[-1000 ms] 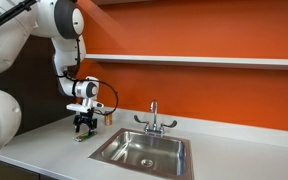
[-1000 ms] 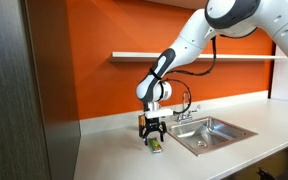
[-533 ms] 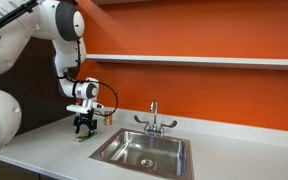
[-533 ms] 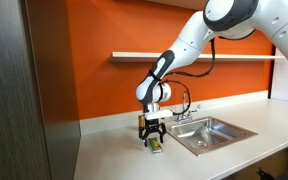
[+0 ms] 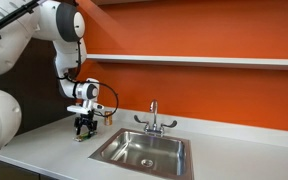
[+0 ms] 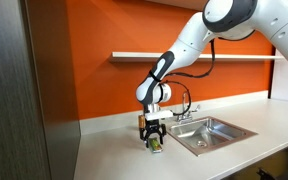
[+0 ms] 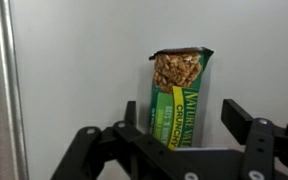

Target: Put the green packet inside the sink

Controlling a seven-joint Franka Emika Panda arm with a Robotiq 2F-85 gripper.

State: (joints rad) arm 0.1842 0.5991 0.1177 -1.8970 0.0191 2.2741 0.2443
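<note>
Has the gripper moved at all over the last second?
No. In both exterior views the gripper keeps the same offset from the faucet, low over the green packet on the counter.

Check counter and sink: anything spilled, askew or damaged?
Nothing stands out. The green packet lies flat on the counter and looks intact, with the open hand straddling it in the wrist view. No spill or damage shows at the sink in the exterior views.

Orange wall point(image 5: 214, 30), white countertop point(image 5: 244, 160), shelf point(image 5: 204, 61)
</note>
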